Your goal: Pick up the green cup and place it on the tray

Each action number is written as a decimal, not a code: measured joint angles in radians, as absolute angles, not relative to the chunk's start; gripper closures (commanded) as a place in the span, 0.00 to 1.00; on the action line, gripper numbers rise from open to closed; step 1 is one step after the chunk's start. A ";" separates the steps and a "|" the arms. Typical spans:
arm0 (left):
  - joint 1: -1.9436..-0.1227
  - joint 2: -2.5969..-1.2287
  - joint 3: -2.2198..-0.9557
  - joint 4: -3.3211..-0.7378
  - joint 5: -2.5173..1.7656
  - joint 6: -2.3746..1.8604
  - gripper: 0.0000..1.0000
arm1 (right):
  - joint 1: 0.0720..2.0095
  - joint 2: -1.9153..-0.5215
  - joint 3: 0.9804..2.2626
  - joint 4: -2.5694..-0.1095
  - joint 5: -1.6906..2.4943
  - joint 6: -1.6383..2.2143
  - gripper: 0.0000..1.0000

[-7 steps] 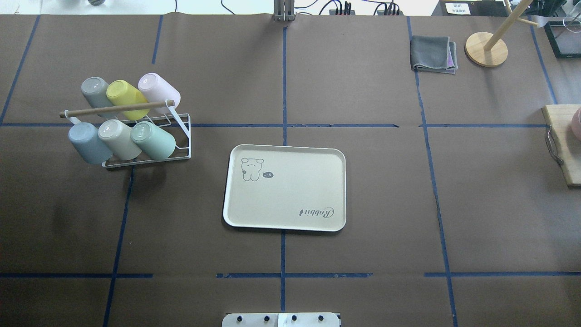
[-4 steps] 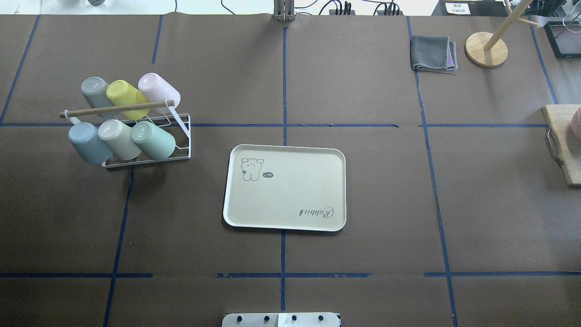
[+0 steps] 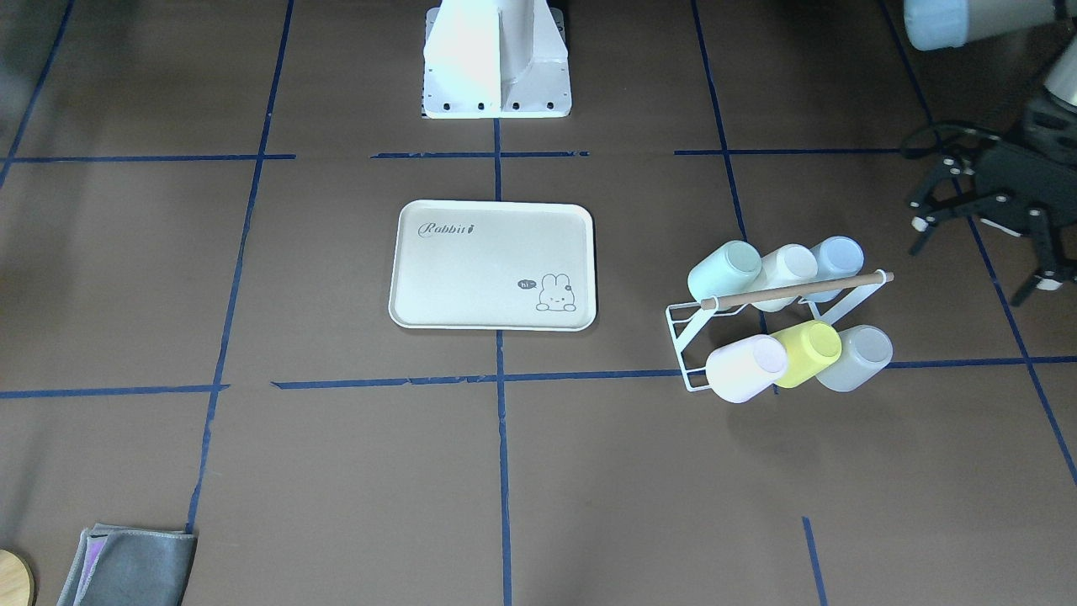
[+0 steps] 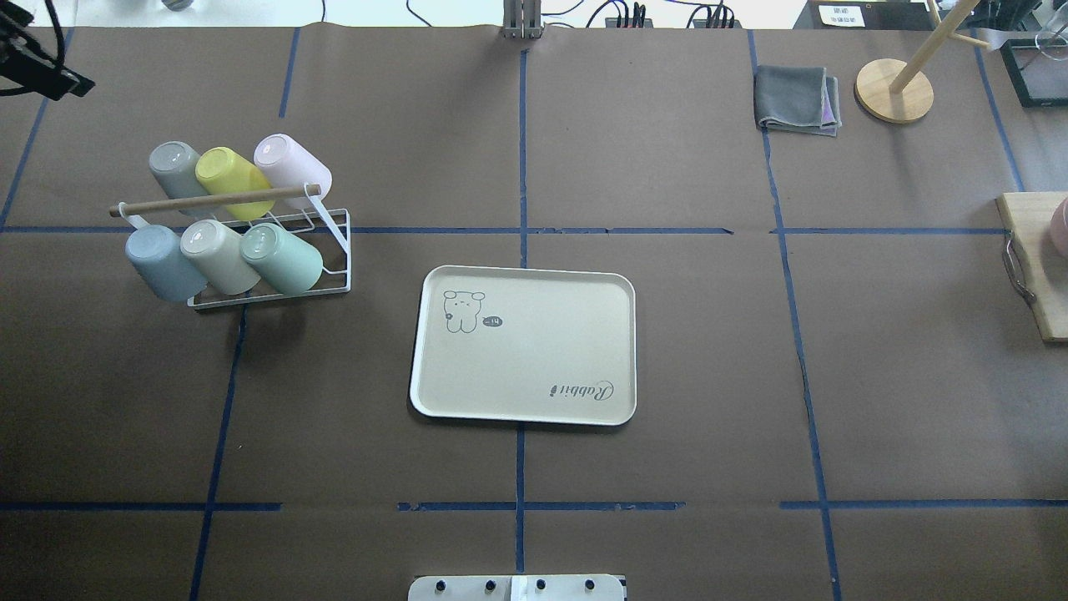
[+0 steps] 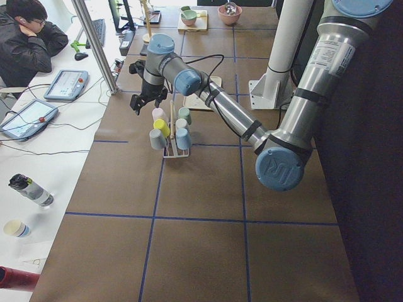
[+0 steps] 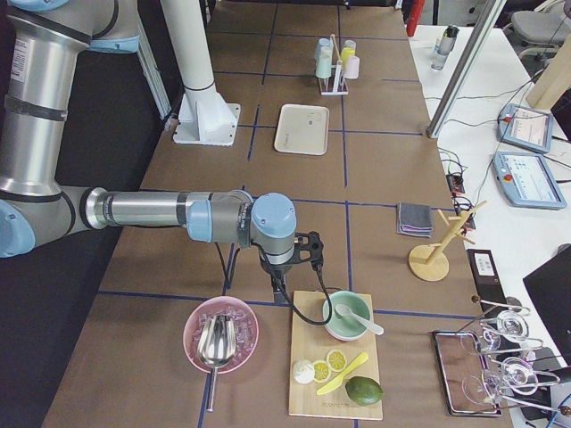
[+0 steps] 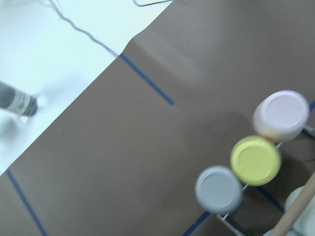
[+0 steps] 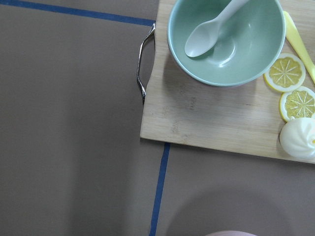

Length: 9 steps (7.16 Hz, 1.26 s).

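Note:
The pale mint-green cup (image 4: 284,257) hangs upside down, tilted, in the front row of a white wire rack (image 4: 336,242), at the rack's end nearest the tray; it also shows in the front view (image 3: 725,268). The cream "Rabbit" tray (image 4: 523,392) lies flat at mid-table, to the right of the rack, with nothing on it (image 3: 492,311). My left gripper (image 3: 983,254) hangs open and empty above the table, beyond the rack's outer end; only its edge shows in the overhead view (image 4: 42,73). My right gripper (image 6: 308,251) hovers by a cutting board far from the cups; it is open and empty.
The rack also holds blue (image 4: 163,263), beige (image 4: 219,255), grey (image 4: 177,167), yellow-green (image 4: 234,179) and pink (image 4: 292,167) cups under a wooden bar. A grey cloth (image 4: 797,98) and a wooden stand (image 4: 893,90) sit at far right. A cutting board (image 8: 206,118) carries a green bowl (image 8: 231,54).
My left gripper has come into the overhead view at the top left corner. The cups, rack and tray have not moved.

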<state>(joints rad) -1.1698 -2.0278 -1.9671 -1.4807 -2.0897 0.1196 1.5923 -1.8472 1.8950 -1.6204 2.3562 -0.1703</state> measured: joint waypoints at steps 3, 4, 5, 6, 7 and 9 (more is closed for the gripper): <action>-0.935 -2.104 -2.143 -1.297 -1.821 0.240 0.00 | 1.592 -1.847 1.892 -1.621 2.355 -0.170 0.00; -0.852 -2.115 -2.176 -1.221 -1.688 0.356 0.00 | 1.592 -1.849 1.892 -1.621 2.355 -0.170 0.00; -0.770 -2.124 -2.192 -1.151 -1.563 0.450 0.00 | 1.592 -1.851 1.891 -1.621 2.355 -0.170 0.00; -0.693 -2.131 -2.197 -1.093 -1.453 0.523 0.00 | 1.592 -1.853 1.890 -1.621 2.355 -0.170 0.00; -0.623 -2.134 -2.196 -1.046 -1.357 0.594 0.00 | 1.592 -1.855 1.890 -1.621 2.355 -0.170 0.00; -0.525 -2.128 -2.183 -0.996 -1.193 0.774 0.00 | 1.592 -1.856 1.888 -1.621 2.355 -0.170 0.00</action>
